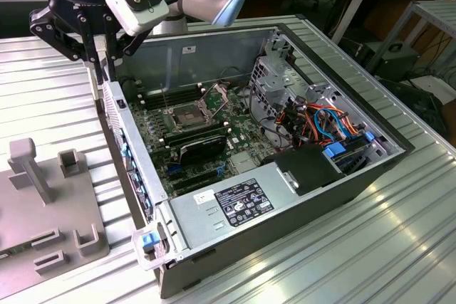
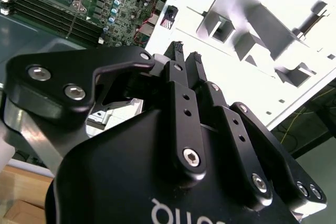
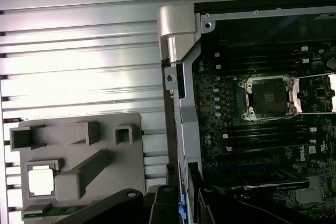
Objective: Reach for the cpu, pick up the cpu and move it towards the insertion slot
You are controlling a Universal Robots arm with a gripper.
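One robot hand (image 1: 104, 62) is hanging over the side wall of the computer case (image 1: 285, 226) in the exterior view, fingers drawn narrow and carrying nothing; the insertion slot (image 1: 184, 115) is lying open inside. In the second wrist view, the fingertips (image 2: 178, 59) are nearly meeting. In the first wrist view, the cpu (image 3: 42, 180) is sitting in a grey holder (image 3: 105, 166) on the counter (image 3: 79, 51), seemingly parked face-up so the hand can reach it from above.

Power-supply label (image 1: 243, 203), print illegible
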